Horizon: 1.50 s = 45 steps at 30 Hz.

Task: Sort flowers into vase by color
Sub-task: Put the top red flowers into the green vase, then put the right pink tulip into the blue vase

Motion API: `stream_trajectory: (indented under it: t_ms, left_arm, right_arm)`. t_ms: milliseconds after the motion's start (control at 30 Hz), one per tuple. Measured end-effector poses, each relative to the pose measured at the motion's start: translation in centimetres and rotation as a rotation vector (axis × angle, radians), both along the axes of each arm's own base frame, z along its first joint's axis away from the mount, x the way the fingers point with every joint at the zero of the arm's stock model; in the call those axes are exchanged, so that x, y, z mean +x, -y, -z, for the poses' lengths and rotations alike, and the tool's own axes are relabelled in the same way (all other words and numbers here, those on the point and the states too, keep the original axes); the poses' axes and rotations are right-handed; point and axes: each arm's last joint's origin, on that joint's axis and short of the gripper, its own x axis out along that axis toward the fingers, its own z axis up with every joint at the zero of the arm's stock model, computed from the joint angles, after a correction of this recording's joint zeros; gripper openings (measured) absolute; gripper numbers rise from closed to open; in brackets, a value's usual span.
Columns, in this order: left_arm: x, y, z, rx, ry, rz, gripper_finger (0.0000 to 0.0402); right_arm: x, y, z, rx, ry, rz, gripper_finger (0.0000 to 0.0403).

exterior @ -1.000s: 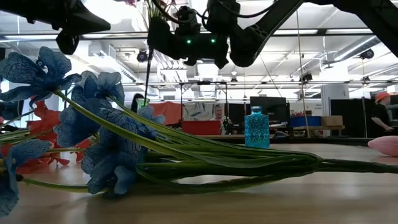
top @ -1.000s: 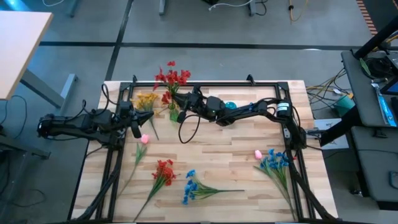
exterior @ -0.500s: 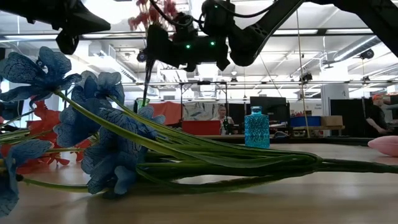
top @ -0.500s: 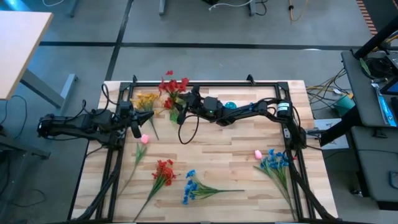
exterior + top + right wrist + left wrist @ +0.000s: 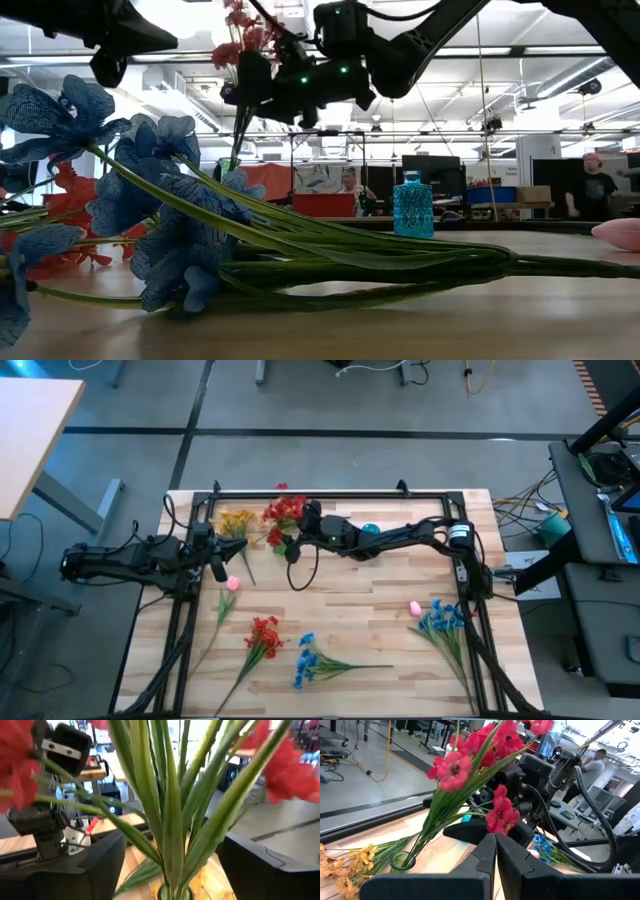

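Right gripper (image 5: 298,530) fingers spread either side of red flowers (image 5: 284,512), stems down in green vase (image 5: 401,860). Left gripper (image 5: 221,567) closed, empty, near the vase beside yellow flowers (image 5: 236,520).

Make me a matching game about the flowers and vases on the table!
Things:
1. yellow flowers
2. blue vase
3. green vase
4. right hand

States:
a. holds the red flowers
b. stands with nothing in it
c. lying flat on the table
d. up in the air by the red flowers' stems

Pairs: 1-c, 2-b, 3-a, 4-d
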Motion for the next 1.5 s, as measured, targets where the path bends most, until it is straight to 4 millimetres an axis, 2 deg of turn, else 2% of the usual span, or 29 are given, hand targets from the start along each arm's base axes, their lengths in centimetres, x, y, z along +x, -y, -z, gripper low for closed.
stream_trajectory:
  t_ms: [267, 700, 900, 1200, 1500]
  left_arm:
    - [0.0, 0.0, 0.0, 0.004, -0.002, 0.001, 0.0]
    - [0.0, 0.0, 0.2, 0.0, -0.021, 0.0, 0.0]
    - [0.0, 0.0, 0.2, -0.007, -0.022, -0.001, 0.0]
    - [0.1, 0.0, 0.2, -0.014, -0.016, -0.003, 0.0]
    - [0.1, 0.0, -0.1, -0.016, 0.005, -0.005, 0.0]
  right_arm:
    - [-0.6, -0.3, -1.4, 0.002, -0.036, -0.004, 0.0334]
    - [-2.8, -0.7, -3.0, 0.128, -0.265, -0.014, 0.0339]
    - [-4.2, -1.3, -4.5, 0.19, -0.329, -0.045, 0.0339]
    - [-6.8, -3.3, -6.4, 0.325, -0.449, -0.031, 0.0338]
    - [-9.1, -6.8, -7.6, 0.401, -0.567, -0.06, 0.0338]
